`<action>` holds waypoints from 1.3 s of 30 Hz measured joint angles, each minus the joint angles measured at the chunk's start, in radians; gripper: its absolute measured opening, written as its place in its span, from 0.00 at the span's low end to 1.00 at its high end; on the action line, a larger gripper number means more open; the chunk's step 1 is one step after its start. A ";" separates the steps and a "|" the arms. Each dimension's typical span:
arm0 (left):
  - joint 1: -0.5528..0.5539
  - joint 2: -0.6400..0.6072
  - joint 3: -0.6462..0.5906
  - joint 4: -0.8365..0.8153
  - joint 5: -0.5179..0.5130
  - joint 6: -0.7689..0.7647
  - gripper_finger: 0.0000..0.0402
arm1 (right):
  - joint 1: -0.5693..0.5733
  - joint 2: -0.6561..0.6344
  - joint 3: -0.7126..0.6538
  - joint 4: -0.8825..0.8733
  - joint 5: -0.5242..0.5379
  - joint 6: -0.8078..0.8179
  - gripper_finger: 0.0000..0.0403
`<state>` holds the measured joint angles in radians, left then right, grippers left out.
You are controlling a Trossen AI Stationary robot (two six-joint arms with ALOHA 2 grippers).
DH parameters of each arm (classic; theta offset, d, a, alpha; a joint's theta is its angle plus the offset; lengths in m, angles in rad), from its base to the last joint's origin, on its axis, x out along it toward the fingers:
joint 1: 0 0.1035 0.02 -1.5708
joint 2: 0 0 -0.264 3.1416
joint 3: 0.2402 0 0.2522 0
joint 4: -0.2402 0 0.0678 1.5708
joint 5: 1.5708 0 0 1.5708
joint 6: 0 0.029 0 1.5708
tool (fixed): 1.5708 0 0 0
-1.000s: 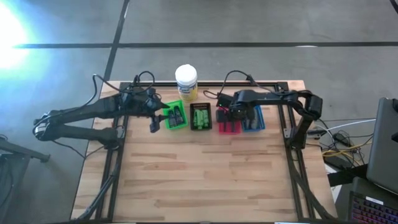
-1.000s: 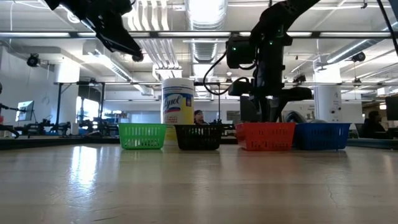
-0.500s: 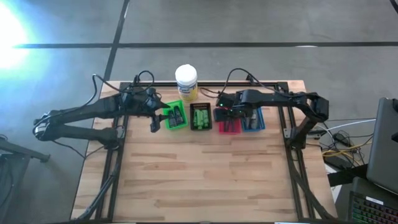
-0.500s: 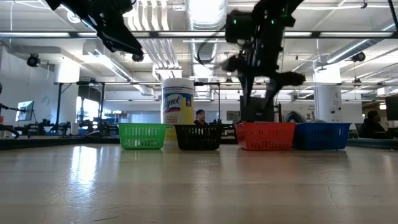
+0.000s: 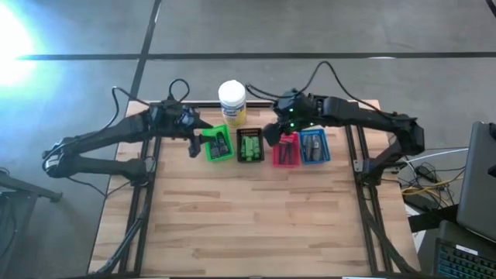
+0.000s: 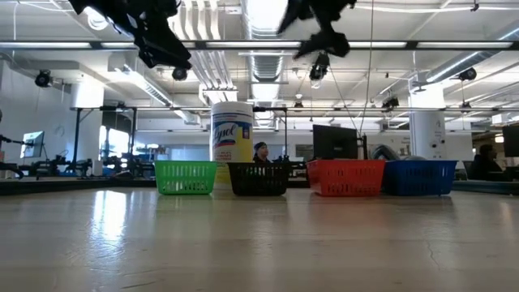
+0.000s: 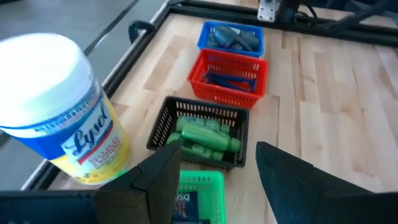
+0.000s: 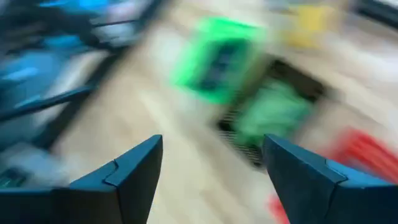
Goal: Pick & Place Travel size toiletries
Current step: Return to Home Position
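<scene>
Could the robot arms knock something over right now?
Maybe. The open right gripper hangs above the black basket and red basket; swinging low, it might catch a rim and spill the green packs. The open left gripper hovers by the green basket, near the Lysol jar, which it might tip.

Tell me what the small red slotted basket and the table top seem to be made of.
The small red slotted basket: probably moulded plastic, judging by its uniform colour and thin lattice walls. The pale table top: apparently wood, slightly glossy; jointed planks with grain show.
</scene>
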<state>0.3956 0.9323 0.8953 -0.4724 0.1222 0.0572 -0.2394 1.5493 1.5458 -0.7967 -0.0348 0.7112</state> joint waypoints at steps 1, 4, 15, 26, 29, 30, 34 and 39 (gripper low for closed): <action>0.005 0.004 0.006 0.003 0.001 -0.005 0.53 | -0.004 -0.013 -0.010 0.054 -0.068 -0.040 0.68; 0.016 0.018 0.018 0.001 0.015 -0.015 0.53 | -0.016 -0.059 -0.084 0.202 -0.207 -0.098 0.70; 0.029 0.058 0.026 0.025 0.023 -0.026 0.53 | -0.008 -0.404 -0.723 0.840 -0.229 0.052 0.78; 0.055 0.118 0.027 0.114 0.105 -0.068 0.53 | 0.004 -0.763 -1.137 1.144 -0.218 0.022 0.87; 0.056 0.111 0.027 0.115 0.105 -0.071 0.53 | 0.004 -0.831 -1.223 1.212 -0.202 -0.006 0.88; 0.057 0.108 0.027 0.115 0.103 -0.076 0.53 | 0.004 -0.850 -1.254 1.252 -0.201 -0.020 0.89; 0.057 0.100 0.027 0.117 0.068 -0.069 0.53 | 0.004 -0.917 -1.378 1.440 -0.200 -0.052 0.89; 0.057 0.098 0.026 0.117 0.000 -0.055 0.53 | 0.003 -0.970 -1.507 1.604 -0.197 -0.070 0.86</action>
<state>0.4526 1.0306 0.9215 -0.3553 0.1219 0.0027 -0.2359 0.5788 0.0389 0.8075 -0.2321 0.6410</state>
